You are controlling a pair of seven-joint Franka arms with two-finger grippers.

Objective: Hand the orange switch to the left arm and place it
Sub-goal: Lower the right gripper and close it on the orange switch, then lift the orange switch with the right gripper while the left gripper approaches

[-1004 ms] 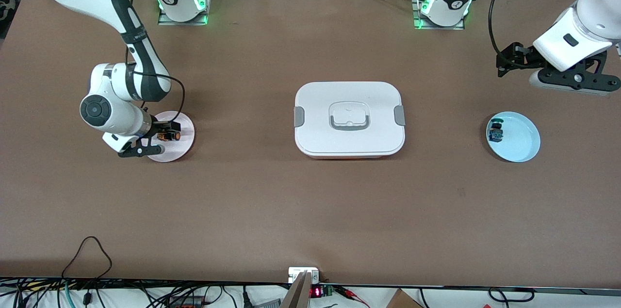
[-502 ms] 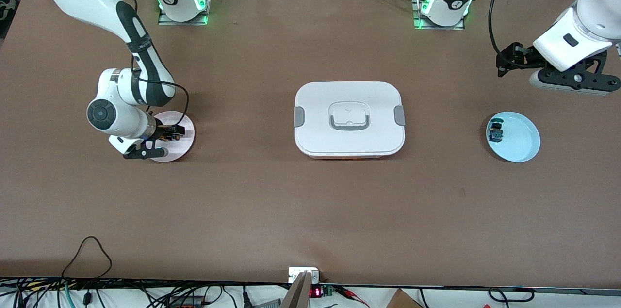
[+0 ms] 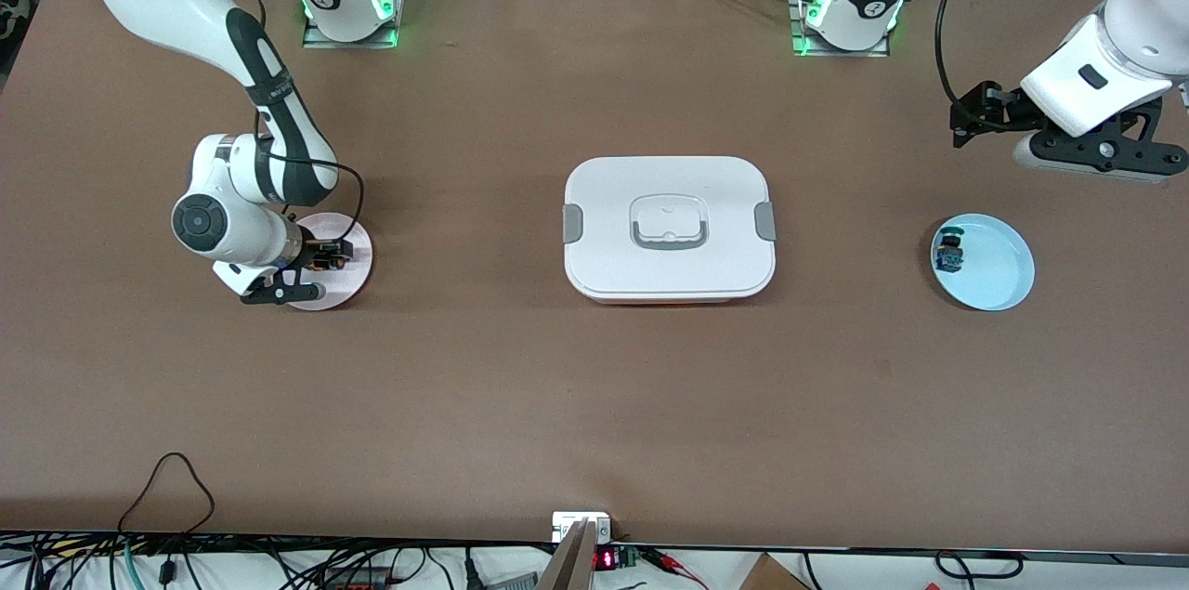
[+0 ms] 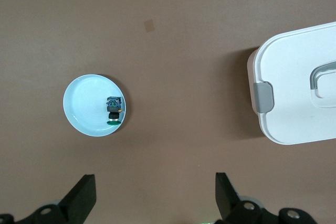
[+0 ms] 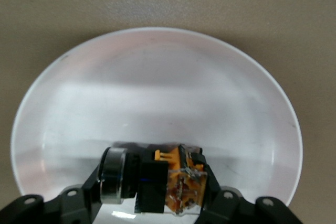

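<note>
The orange switch lies on its side on the pink plate toward the right arm's end of the table. My right gripper is down on that plate. In the right wrist view the right gripper is closing on the orange switch, one finger at its silver-ringed button end and one at its orange end, over the pink plate. My left gripper waits open in the air over bare table at the left arm's end; the left gripper holds nothing. The white box stands mid-table.
A light blue plate holds a small blue-and-teal switch near the left arm's end; the left wrist view shows that blue plate, that switch and the box. Cables run along the table's near edge.
The right arm has shifted slightly over the pink plate, and its jaws have begun to close on the orange switch. The left arm has not moved.
</note>
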